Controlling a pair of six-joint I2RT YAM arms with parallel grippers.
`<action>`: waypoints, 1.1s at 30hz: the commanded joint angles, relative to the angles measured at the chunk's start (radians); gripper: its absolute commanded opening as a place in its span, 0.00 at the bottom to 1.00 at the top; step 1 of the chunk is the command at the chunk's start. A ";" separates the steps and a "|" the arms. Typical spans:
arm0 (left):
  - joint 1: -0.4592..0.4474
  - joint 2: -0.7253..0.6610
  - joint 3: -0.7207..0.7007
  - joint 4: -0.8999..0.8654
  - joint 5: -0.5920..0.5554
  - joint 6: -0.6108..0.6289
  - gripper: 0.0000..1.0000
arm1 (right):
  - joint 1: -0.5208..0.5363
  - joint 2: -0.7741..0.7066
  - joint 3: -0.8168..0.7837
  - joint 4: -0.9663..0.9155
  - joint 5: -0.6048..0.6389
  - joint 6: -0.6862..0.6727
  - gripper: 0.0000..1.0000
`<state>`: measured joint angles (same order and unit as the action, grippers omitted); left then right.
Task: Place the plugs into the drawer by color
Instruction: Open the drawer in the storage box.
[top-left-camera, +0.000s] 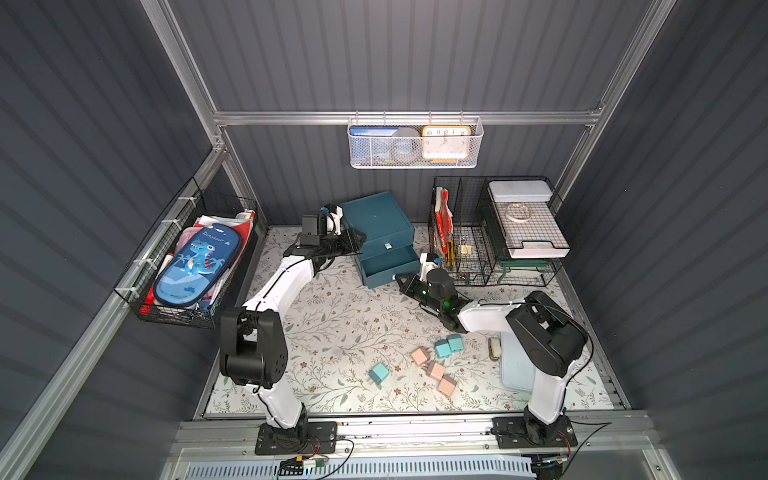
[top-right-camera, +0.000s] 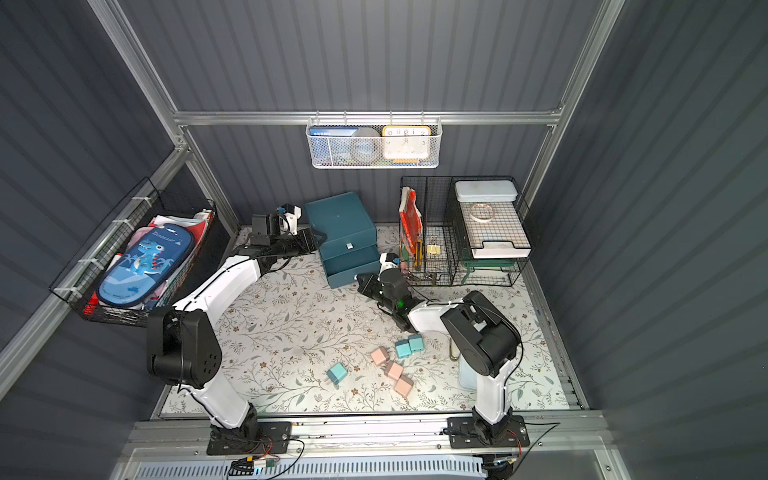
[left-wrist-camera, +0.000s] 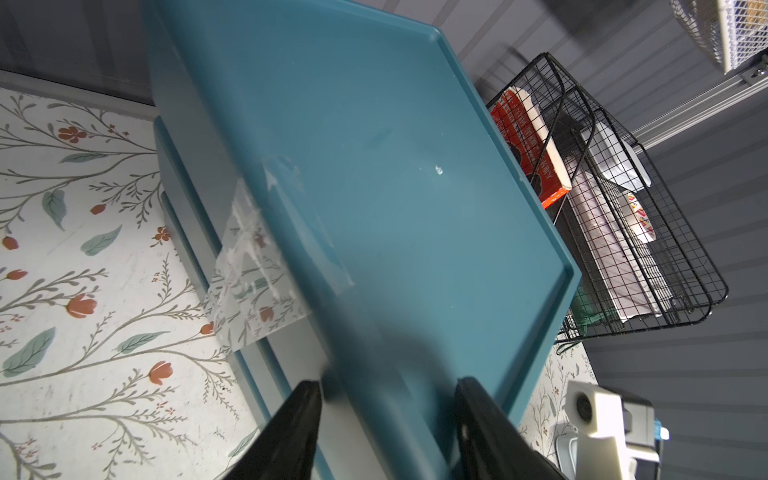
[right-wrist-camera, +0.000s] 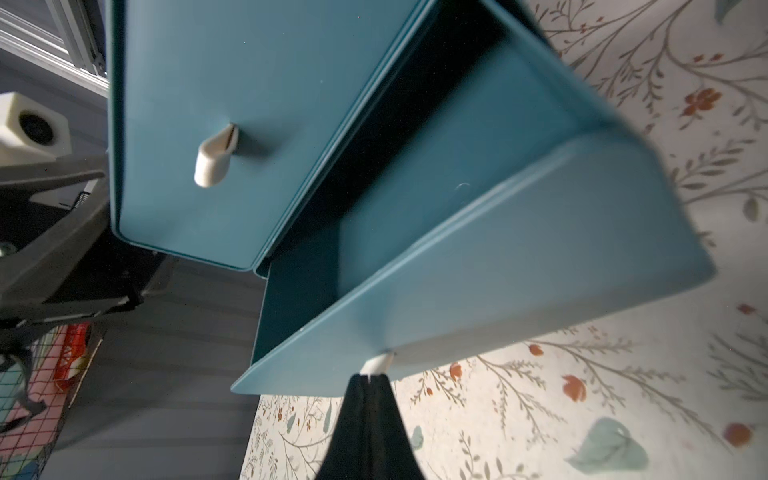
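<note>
The cabinet (top-left-camera: 376, 216) is set at the back of the flowered counter (top-left-camera: 332, 324). The drawer (top-left-camera: 388, 266) just under the cabinet's top one is drawn part way out of the cabinet front. The right claw (right-wrist-camera: 370, 376) is pinched tight on that drawer's white pull tab (right-wrist-camera: 376, 365), just in front of the cabinet. The left claw (left-wrist-camera: 388, 386) is held narrow on the cabinet's side away from the wire rack (top-left-camera: 478, 249), its fingers (left-wrist-camera: 299, 419) set astride the cabinet's top edge. Whether that edge is actually squeezed cannot be told. Six plugs (top-left-camera: 436, 370) are seen loose on the counter, well in front of the cabinet and apart from both claws. Three are pink, the rest blue or green. The top drawer (right-wrist-camera: 187, 124) is closed.
</note>
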<state>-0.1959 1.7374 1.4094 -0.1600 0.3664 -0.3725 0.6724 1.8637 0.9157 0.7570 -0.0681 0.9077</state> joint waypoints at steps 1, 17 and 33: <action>0.003 0.025 -0.009 -0.078 -0.015 0.020 0.57 | 0.022 -0.041 -0.056 -0.051 -0.021 -0.020 0.00; 0.003 0.031 -0.003 -0.083 -0.016 0.024 0.57 | 0.084 -0.127 -0.119 -0.196 -0.004 -0.095 0.00; 0.004 0.066 0.037 -0.110 -0.069 0.026 0.59 | 0.104 -0.197 -0.066 -0.326 0.010 -0.196 0.15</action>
<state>-0.1959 1.7508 1.4269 -0.1715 0.3573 -0.3721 0.7673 1.6920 0.8219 0.5186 -0.0490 0.7666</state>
